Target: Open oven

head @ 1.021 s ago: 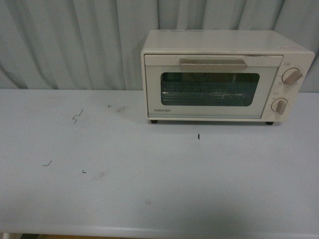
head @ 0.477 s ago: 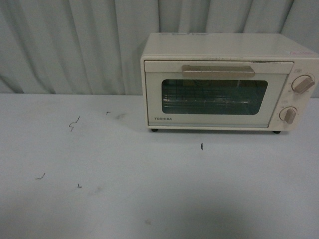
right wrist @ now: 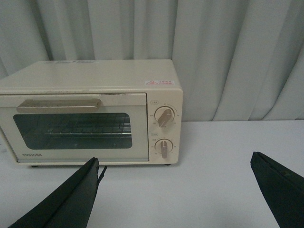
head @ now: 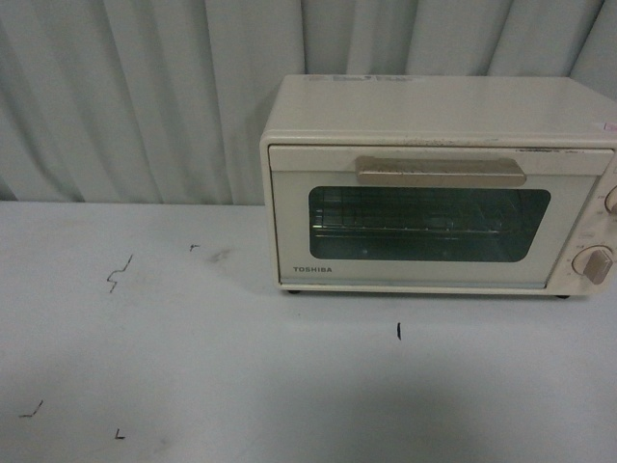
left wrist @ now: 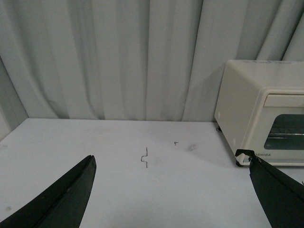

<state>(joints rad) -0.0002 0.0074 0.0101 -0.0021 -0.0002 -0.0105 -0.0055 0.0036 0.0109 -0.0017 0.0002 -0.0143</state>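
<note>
Front view: oven (head: 434,183) on desk (head: 241,376), right of centre, curtain (head: 145,96) just behind. Door shut, bar handle (head: 440,171) along door top. Oven looms larger than one second ago, and lower knob (head: 598,263) is now clipped by frame edge. You've closed in, nothing touched yet. Both empty: left pincer (left wrist: 171,161) spread wide, right pincer (right wrist: 175,160) likewise, facing door. Your next job, likely: reach handle, pull down.

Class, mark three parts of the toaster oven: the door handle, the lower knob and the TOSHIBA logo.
door handle (head: 440,171): front view, middle of the beige bar.
lower knob (right wrist: 163,148): right wrist view, centre of the knob.
TOSHIBA logo (head: 312,270): front view, on the lettering at the door's lower corner.
</note>
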